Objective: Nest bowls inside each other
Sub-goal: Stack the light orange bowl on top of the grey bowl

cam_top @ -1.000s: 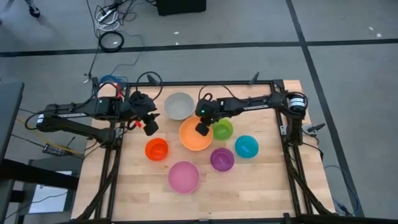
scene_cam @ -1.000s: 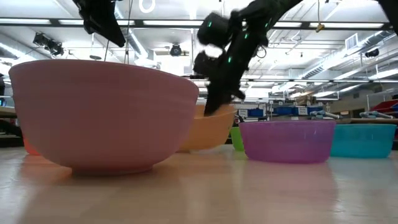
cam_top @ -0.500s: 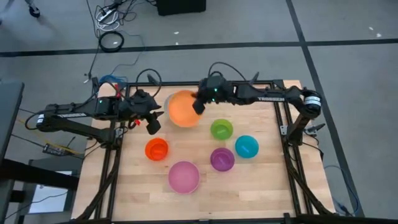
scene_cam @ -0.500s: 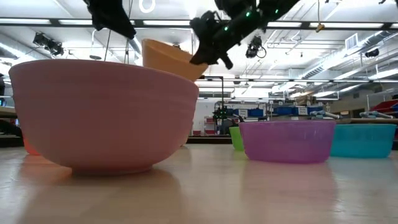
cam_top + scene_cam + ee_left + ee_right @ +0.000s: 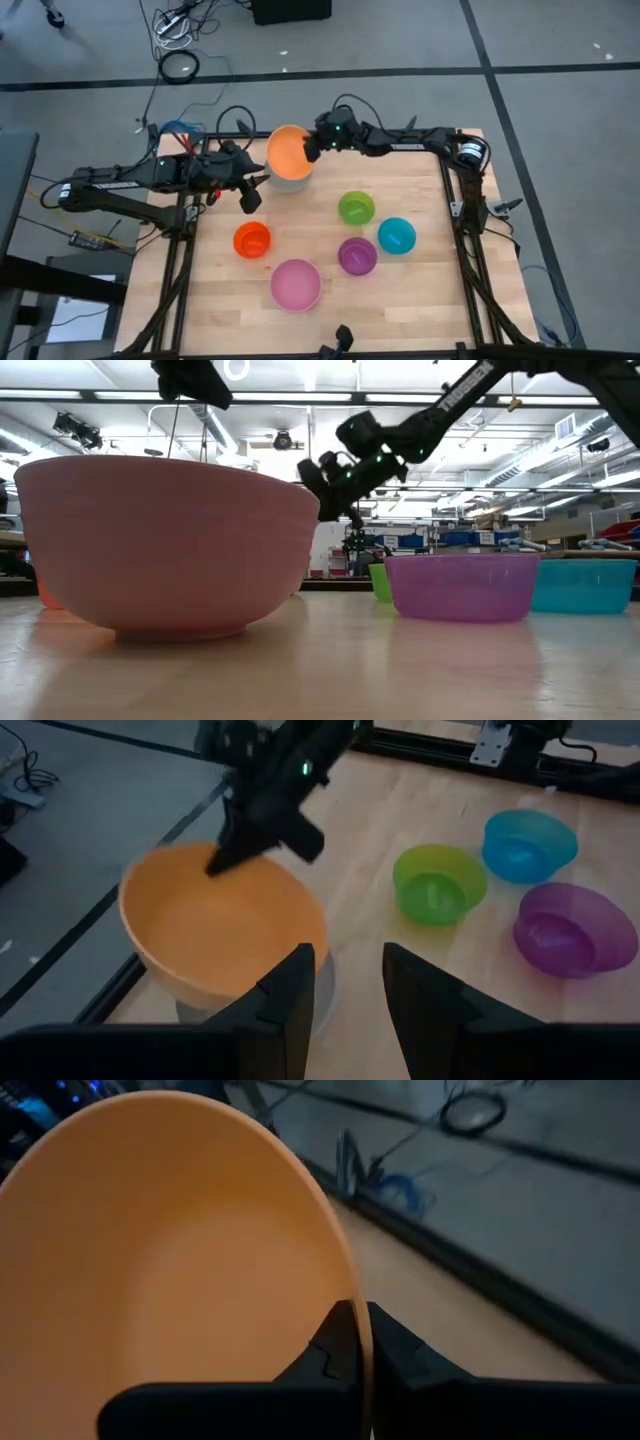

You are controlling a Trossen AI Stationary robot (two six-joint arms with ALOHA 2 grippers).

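Observation:
The orange bowl (image 5: 288, 152) hangs tilted over the grey bowl (image 5: 293, 182) at the table's far edge, and my right gripper (image 5: 312, 147) is shut on it. Whether it rests in the grey bowl, I cannot tell. The pink bowl (image 5: 165, 540) hides it in the low view. My left gripper (image 5: 250, 197) stands open just left of the grey bowl, holding nothing. The red-orange (image 5: 252, 240), pink (image 5: 296, 284), purple (image 5: 357, 256), green (image 5: 356, 208) and blue (image 5: 396, 235) bowls rest upright on the table. My right gripper pinches the orange bowl's rim (image 5: 350, 1285) on the side toward the table's right, one finger inside the bowl and one outside. The fingers (image 5: 250, 840) come from the table's right, slanting down. The bowl tilts over the grey bowl (image 5: 324, 992).
The black frame rail (image 5: 380, 138) runs along the table's far edge just behind the two bowls. Bare wood (image 5: 420, 290) lies toward the near right corner.
My right gripper has lifted the orange bowl off the middle of the table and carried it toward the far left. It has then brought it down, tilted, over the grey bowl. My left gripper has tipped slightly upward.

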